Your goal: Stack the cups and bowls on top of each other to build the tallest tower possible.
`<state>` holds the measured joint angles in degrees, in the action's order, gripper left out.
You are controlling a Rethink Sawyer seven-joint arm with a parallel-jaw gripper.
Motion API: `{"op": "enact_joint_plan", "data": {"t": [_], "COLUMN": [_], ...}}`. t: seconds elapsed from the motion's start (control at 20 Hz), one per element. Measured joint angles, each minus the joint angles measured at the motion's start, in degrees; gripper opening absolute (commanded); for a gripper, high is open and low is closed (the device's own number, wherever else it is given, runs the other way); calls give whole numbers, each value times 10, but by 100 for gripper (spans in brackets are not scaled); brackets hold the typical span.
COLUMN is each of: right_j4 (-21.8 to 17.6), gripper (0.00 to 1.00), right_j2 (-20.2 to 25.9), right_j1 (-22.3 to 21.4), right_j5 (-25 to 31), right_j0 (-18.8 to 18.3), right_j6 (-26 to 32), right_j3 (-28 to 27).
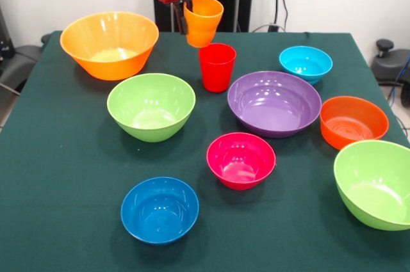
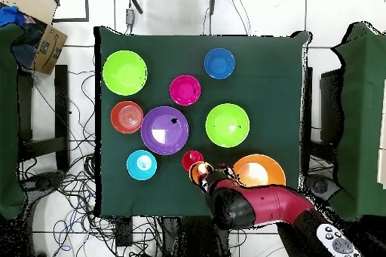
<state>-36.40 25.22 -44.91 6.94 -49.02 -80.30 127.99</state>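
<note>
My gripper (image 1: 187, 21) is shut on the rim of an orange cup (image 1: 205, 22) and holds it in the air, slightly tilted. The cup hangs just above and a little left of the red cup (image 1: 216, 67), which stands upright on the table with nothing on it. In the overhead view the orange cup (image 2: 200, 171) sits right beside the red cup (image 2: 192, 159), with the gripper (image 2: 208, 175) at the end of the red arm. The bowls lie separately on the green cloth: large yellow-orange (image 1: 109, 45), lime green (image 1: 151, 105), purple (image 1: 274, 102) and pink (image 1: 241, 160).
Further bowls are the light blue (image 1: 305, 63), orange (image 1: 353, 121), second lime green (image 1: 375, 182) at the right edge, and dark blue (image 1: 159, 210) near the front. A cardboard box (image 2: 41, 39) sits off the table.
</note>
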Motion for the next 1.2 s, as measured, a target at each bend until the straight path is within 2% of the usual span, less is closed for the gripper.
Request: {"op": "enact_joint_plan", "data": {"t": [0.45, 0.8, 1.2], "right_j4": [-3, -3, -3], "gripper": [0, 0, 0], "right_j2": [-12, -32, -33], "right_j1": [19, 41, 46], "right_j5": [-3, -27, -44], "right_j0": [11, 44, 51], "right_j6": [0, 0, 0], "right_j3": [2, 2, 2]}}
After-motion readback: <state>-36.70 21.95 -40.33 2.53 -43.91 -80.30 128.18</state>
